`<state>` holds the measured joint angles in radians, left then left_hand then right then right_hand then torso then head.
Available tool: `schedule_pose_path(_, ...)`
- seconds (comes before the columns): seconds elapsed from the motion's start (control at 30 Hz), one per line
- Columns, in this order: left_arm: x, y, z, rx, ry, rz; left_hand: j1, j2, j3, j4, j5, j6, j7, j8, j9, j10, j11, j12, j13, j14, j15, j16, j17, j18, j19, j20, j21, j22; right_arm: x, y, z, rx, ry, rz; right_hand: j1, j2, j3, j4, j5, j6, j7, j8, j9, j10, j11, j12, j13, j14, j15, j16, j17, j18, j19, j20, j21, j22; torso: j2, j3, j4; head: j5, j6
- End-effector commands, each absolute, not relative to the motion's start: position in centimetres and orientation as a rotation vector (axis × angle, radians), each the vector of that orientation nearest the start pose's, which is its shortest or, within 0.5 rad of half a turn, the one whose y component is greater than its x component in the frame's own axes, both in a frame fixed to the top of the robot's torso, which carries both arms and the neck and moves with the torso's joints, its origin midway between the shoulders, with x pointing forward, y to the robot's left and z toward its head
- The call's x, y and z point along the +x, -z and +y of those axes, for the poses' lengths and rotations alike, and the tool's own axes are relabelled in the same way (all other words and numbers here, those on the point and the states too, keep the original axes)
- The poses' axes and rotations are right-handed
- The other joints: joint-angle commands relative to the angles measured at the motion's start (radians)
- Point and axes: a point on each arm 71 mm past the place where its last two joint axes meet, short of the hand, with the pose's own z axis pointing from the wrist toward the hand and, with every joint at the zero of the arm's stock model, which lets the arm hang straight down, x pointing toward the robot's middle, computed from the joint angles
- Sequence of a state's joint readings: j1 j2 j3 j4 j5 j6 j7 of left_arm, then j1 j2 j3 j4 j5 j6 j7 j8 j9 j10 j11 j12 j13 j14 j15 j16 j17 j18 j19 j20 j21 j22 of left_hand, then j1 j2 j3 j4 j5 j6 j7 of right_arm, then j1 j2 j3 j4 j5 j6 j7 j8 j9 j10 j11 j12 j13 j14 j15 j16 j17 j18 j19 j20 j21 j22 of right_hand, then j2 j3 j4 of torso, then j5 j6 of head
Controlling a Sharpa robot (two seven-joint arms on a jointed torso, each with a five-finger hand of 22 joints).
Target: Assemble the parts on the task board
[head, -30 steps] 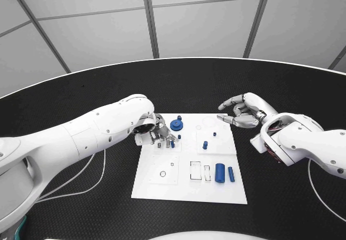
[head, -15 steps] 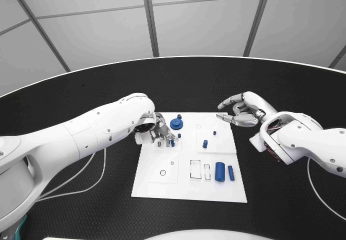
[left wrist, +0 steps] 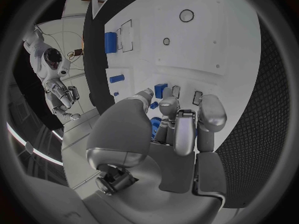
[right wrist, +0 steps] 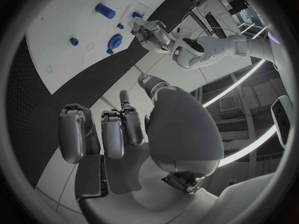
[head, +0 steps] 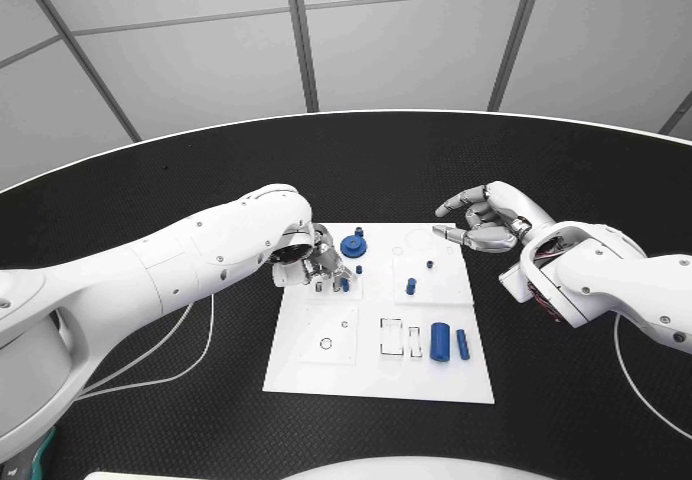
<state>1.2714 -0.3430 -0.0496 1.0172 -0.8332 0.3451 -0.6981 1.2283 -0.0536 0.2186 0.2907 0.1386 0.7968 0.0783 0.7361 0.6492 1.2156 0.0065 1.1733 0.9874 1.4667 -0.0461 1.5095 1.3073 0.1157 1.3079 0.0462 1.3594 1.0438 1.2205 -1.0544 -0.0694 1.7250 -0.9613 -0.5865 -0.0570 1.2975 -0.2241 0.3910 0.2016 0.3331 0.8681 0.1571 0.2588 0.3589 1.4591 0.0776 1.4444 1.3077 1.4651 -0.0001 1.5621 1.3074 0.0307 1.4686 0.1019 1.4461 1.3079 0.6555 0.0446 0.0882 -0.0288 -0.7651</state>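
On the round black table [head: 389, 170], under a wall of grey panels [head: 404, 50] with dark seams, the white task board [head: 378, 375] lies in the middle.

Left hand [head: 310, 262]: it is lowered over the board's far left part, fingers bent down toward the surface. The left wrist view shows its fingertips [left wrist: 176, 107] close around a small blue part [left wrist: 161, 89] at the board — whether that part is actually pinched cannot be told. Just beyond the hand stands a blue round part with a peg [head: 353, 247], and a small blue stud [head: 359, 270] sits beside the fingers.

Right hand [head: 483, 222]: it hangs above the table at the board's far right corner, fingers curled loosely and apart, holding nothing — the right wrist view shows the palm [right wrist: 124, 169] bare.

Outward across the board: a short blue peg [head: 428, 266] and a blue upright pin [head: 410, 288] stand in the right middle area. Nearer the robot, a thick blue cylinder [head: 440, 343] and a thinner blue rod [head: 463, 346] lie side by side, close but apart, just right of a rectangular outlined slot [head: 391, 338]. A small round hole [head: 326, 344] marks the near left panel.

A white cable [head: 173, 350] runs over the table under the left arm [head: 159, 270]; the right arm [head: 606, 285] enters from the right side.
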Motion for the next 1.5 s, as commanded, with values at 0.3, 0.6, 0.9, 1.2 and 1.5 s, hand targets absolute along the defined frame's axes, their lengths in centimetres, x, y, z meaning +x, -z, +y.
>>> schedule_pose_path(0.3,54.2,23.0,10.0,-0.265,0.334,2.585,0.085,-0.015,0.116,-0.003,0.008,-0.006,0.001,-0.02,0.003,-0.015,0.0,-0.001,-0.009,0.07,-0.009,0.0,0.137,-0.014,0.0,-0.002,0.007,0.008,45.0,16.2,-25.8,0.432,-0.815,1.543,-0.001,0.006,-0.001,0.005,0.006,0.009,0.001,0.007,-0.001,0.004,-0.006,0.008,0.15,0.1,-0.005,-0.004,0.241,0.004,0.052,-0.007,-0.005,0.158,0.0,0.0002,0.001,0.001,-0.002)
schedule_pose_path(0.6,54.1,23.0,9.9,-0.259,0.341,2.586,0.13,-0.058,0.287,-0.021,0.01,-0.01,0.001,-0.025,0.018,-0.016,-0.001,-0.003,-0.015,0.07,-0.01,-0.001,0.138,-0.015,-0.001,-0.002,0.012,0.014,45.0,16.2,-25.8,0.431,-0.815,1.544,0.002,0.007,0.001,0.004,0.013,0.009,0.0,0.007,-0.002,0.005,-0.006,0.008,0.151,0.1,-0.005,-0.003,0.241,0.004,0.052,-0.008,-0.005,0.158,-0.001,0.0009,-0.0007,0.003,-0.003)
schedule_pose_path(0.9,54.2,22.9,10.1,-0.268,0.362,2.582,0.119,-0.097,0.503,-0.12,0.027,-0.036,0.014,-0.008,0.061,-0.017,0.008,-0.013,-0.031,0.07,-0.003,-0.001,0.139,-0.015,-0.001,0.004,0.016,0.019,45.0,16.2,-25.8,0.432,-0.814,1.545,0.003,0.007,0.002,0.004,0.017,0.009,0.001,0.007,-0.002,0.006,-0.006,0.009,0.152,0.1,-0.005,-0.003,0.242,0.003,0.052,-0.008,-0.005,0.158,-0.001,0.0009,0.001,0.002,-0.005)
schedule_pose_path(1.2,54.0,22.9,10.5,-0.33,0.419,2.582,0.079,-0.106,0.582,-0.172,0.054,-0.036,0.019,0.006,0.087,-0.009,0.012,-0.011,-0.032,0.07,0.001,0.0,0.141,-0.015,-0.002,0.01,0.018,0.021,45.0,16.2,-25.8,0.433,-0.812,1.545,0.003,0.007,0.002,0.004,0.017,0.009,0.001,0.007,-0.002,0.006,-0.006,0.009,0.152,0.1,-0.005,-0.003,0.242,0.003,0.052,-0.008,-0.005,0.158,-0.001,0.0,0.0009,0.004,-0.004)
schedule_pose_path(1.5,53.8,22.7,11.5,-0.414,0.47,2.555,0.021,-0.13,0.63,-0.223,0.178,-0.014,0.013,0.026,0.119,0.019,0.005,0.01,-0.01,0.071,-0.005,0.001,0.143,-0.016,0.002,0.008,0.024,0.028,45.1,16.2,-26.0,0.434,-0.808,1.545,0.003,0.007,0.001,0.005,0.02,0.01,0.001,0.007,-0.003,0.006,-0.006,0.009,0.151,0.1,-0.005,-0.003,0.241,0.004,0.052,-0.008,-0.006,0.157,-0.005,0.0003,0.0018,0.005,-0.007)
